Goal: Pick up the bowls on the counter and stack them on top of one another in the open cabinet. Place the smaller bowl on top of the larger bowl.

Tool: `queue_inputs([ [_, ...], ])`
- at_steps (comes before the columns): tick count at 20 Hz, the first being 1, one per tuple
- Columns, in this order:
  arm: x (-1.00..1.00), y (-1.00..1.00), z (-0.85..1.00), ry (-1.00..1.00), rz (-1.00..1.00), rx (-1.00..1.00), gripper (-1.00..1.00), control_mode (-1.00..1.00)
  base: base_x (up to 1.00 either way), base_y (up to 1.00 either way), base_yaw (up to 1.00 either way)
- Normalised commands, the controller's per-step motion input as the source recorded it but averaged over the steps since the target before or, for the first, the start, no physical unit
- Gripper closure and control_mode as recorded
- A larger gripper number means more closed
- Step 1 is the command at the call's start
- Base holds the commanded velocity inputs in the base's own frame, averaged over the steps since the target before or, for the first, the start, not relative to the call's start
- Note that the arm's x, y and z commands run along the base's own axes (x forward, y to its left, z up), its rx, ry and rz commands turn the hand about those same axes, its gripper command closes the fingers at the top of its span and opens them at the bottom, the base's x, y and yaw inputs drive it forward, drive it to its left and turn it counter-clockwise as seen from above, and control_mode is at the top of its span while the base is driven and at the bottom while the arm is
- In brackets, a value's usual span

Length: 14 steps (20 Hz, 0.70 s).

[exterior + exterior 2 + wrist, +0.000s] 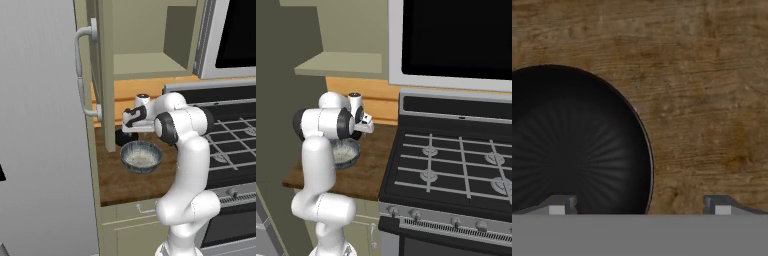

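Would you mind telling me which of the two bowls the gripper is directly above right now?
The small solid black bowl, sitting behind the wider grey-blue ribbed bowl; the open gripper straddles its rim.

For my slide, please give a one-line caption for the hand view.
Open gripper above the wooden counter, its fingers straddling the right rim of the small black bowl.

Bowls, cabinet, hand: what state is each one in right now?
Black bowl: upright on the counter, not held, rim between the fingers.
Grey bowl: upright on the counter, untouched.
Cabinet: door open, shelf bare.
Hand: open, low over the black bowl's edge.
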Motion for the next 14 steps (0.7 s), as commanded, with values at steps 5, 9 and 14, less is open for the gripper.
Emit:
queue_inputs([
  [5, 0.06, 0.03, -0.33, 0.01, 0.0, 0.0, -1.0, -1.0, 0.0, 0.0, 0.0],
  [9, 0.0, 0.0, -0.34, 0.03, -0.01, 0.0, -1.0, -1.0, 0.0, 0.0, 0.0],
  [14, 0.0, 0.0, -0.01, 0.01, 0.0, 0.0, -1.0, -1.0, 0.0, 0.0, 0.0],
])
